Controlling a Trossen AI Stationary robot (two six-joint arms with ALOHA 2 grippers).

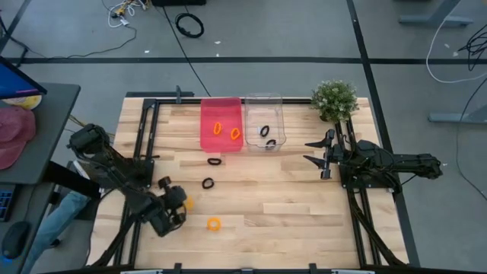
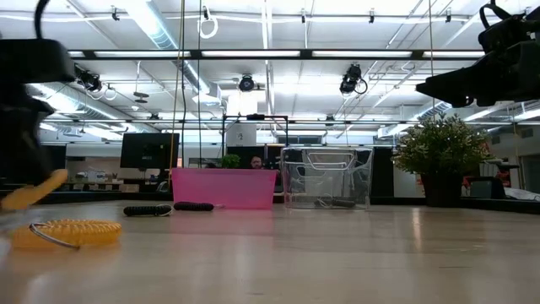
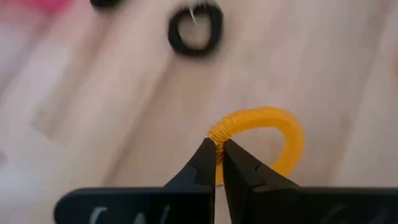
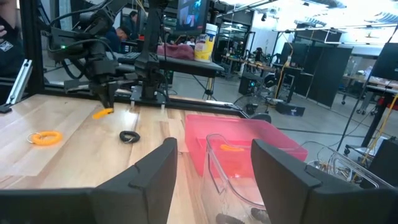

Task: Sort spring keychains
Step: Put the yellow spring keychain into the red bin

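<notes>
A wooden table point(image 1: 304, 205) fills the middle. A small potted plant point(image 1: 335, 99) stands at its far right corner. On the grey floor beyond lies a black cable coil point(image 1: 189, 25) — with a tangle of wires point(image 1: 125, 11) near it. At the left, a dark desk point(image 1: 34, 137) carries a pink cap point(image 1: 15, 133).

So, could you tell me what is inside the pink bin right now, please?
The pink bin holds two orange keychains. No black ones show in it. The right wrist view shows only one orange piece; the bin's wall hides the rest.
</notes>
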